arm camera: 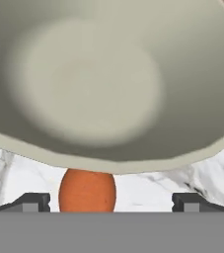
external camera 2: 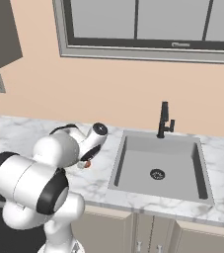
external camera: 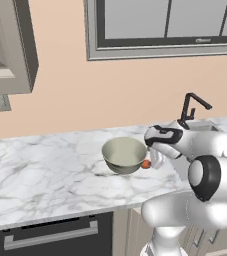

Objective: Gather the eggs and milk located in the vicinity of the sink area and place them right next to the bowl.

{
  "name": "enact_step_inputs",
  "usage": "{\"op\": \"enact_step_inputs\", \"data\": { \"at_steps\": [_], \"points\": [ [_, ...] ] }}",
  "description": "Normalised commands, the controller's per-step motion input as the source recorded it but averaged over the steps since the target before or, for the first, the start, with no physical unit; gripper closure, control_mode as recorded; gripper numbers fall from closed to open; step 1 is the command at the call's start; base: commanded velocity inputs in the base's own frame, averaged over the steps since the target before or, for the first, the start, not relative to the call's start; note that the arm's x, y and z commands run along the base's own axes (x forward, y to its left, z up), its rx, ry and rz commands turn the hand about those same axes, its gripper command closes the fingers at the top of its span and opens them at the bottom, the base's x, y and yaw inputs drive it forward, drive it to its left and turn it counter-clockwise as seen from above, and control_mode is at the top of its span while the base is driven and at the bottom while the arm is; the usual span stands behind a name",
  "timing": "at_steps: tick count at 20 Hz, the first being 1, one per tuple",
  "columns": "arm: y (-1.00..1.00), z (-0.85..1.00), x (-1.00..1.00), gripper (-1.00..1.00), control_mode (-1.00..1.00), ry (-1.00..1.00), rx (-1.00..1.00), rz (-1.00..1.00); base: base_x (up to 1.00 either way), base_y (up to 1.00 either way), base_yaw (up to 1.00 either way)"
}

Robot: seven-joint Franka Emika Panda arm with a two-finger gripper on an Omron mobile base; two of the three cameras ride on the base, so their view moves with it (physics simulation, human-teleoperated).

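Gripper [arm camera: 111, 202] jaws spread wide, holding nothing. Orange-brown egg [arm camera: 87, 191] rests on marble counter [external camera: 45, 170] just beside bowl [external camera: 124, 154]. Risk: fingertips clip egg on retreat, roll it off.

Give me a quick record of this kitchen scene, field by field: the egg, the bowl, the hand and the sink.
egg: orange-brown egg on the marble counter, right beside the bowl
bowl: grey-beige bowl, upright, nothing visible inside
hand: hand open, a fingertip on each side of the egg, not gripping it
sink: grey basin with nothing in it but its drain, black faucet behind it
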Motion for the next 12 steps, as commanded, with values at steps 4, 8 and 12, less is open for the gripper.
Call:
{"op": "enact_step_inputs", "data": {
  "at_steps": [4,8,12],
  "points": [
    [-0.46,0.37,-0.07,-1.0,-1.0,-0.02,0.0,0.0,0.0,0.0,0.0],
    [-0.56,0.49,-0.14,-1.0,-1.0,0.0,0.0,0.0,0.0,0.0,0.0],
    [-0.42,0.51,-0.26,-1.0,-1.0,-0.03,0.0,-0.02,0.0,0.0,0.0]
  ]
}}
